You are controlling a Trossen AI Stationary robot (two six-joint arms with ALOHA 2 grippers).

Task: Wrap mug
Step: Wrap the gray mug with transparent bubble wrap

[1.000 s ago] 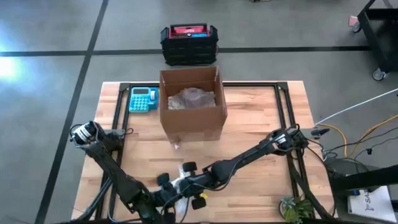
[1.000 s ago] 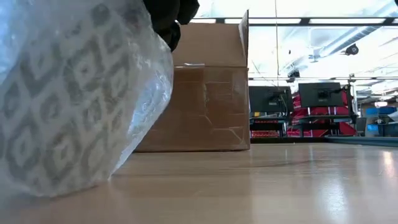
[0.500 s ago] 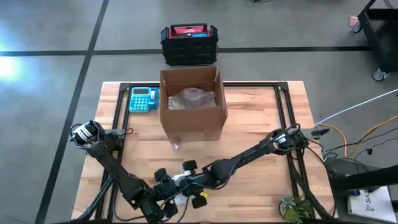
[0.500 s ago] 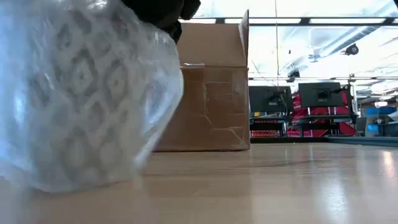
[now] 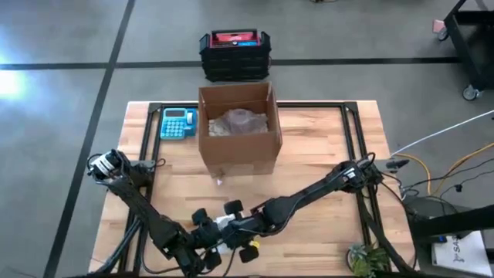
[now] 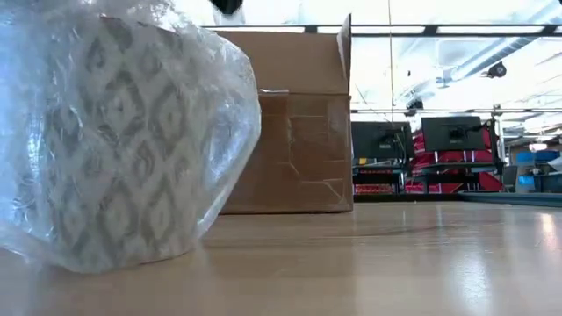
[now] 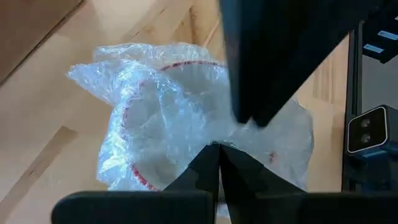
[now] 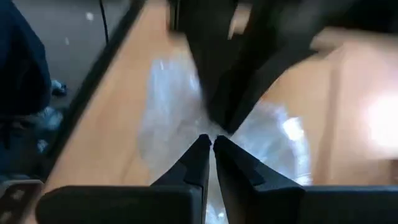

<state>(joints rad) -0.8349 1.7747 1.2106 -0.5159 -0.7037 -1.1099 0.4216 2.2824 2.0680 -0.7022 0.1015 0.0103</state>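
the white mug with a grey diamond pattern, swathed in clear bubble wrap, stands on the light wooden table at the lower centre of the high view and fills the left half of the low view, its base on the tabletop. from above only a small pale patch of the wrap shows between the two arms. the left gripper sits over the bundle in the lower centre of its wrist view, its two dark fingers pressed together at the tips on a pinch of the plastic. the right gripper is just above the same bundle, fingers drawn almost together with only a thin slit between them; whether film is caught there i cannot tell. the open brown cardboard box stands at upper centre of the table, with a blue calculator just left of it.
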